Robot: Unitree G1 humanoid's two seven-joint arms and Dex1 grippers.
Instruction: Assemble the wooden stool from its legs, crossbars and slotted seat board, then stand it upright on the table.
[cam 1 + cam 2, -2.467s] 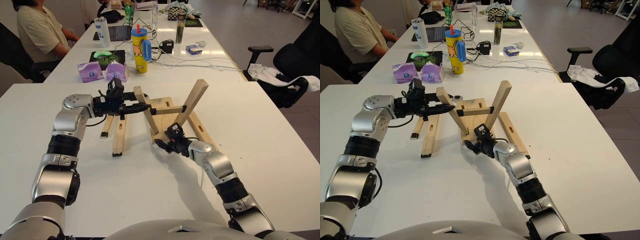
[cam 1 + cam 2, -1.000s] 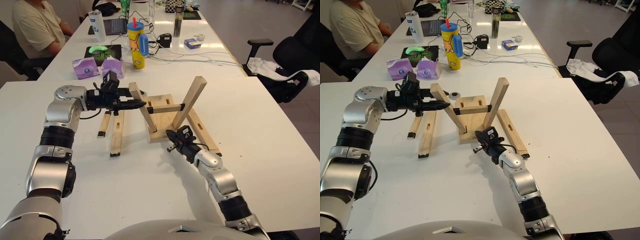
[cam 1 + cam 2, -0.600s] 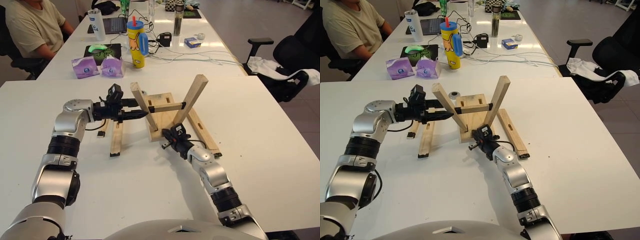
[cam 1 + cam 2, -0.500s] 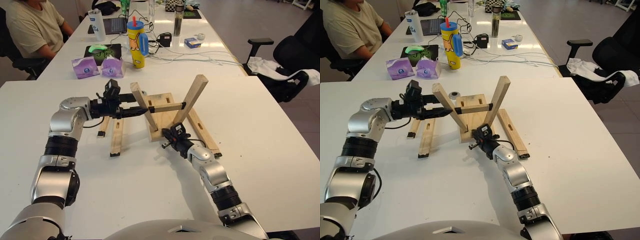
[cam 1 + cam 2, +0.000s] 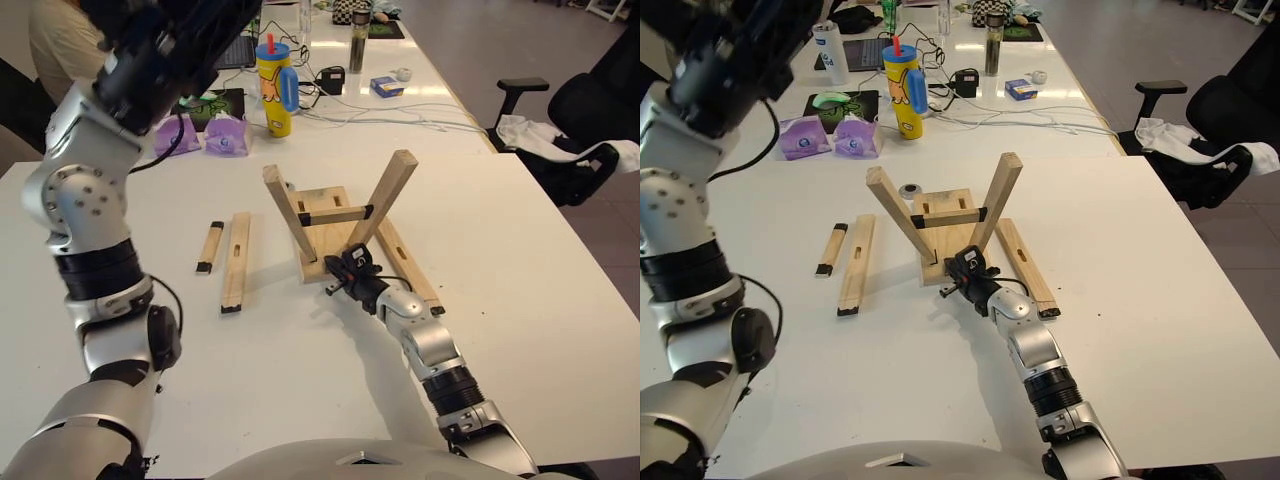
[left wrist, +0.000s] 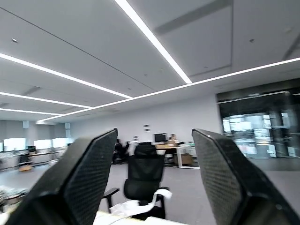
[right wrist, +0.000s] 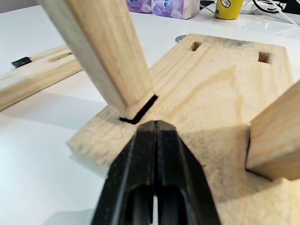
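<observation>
On the white table [image 5: 1140, 250] the pale slotted wooden seat board [image 5: 952, 245] lies flat, likely light and stiff, best pinched at its near edge, where the right gripper [image 7: 155, 124] sits closed, empty; the left gripper [image 6: 154, 136] gapes aloft.

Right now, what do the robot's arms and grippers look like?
Both arms, left arm and right arm, are rounded silver shells joined by black ribbed rings. A thin black cable runs along the left one. The left gripper and right gripper are black, each with two tapering fingers; the left's fingers have a fine dotted texture.
</observation>
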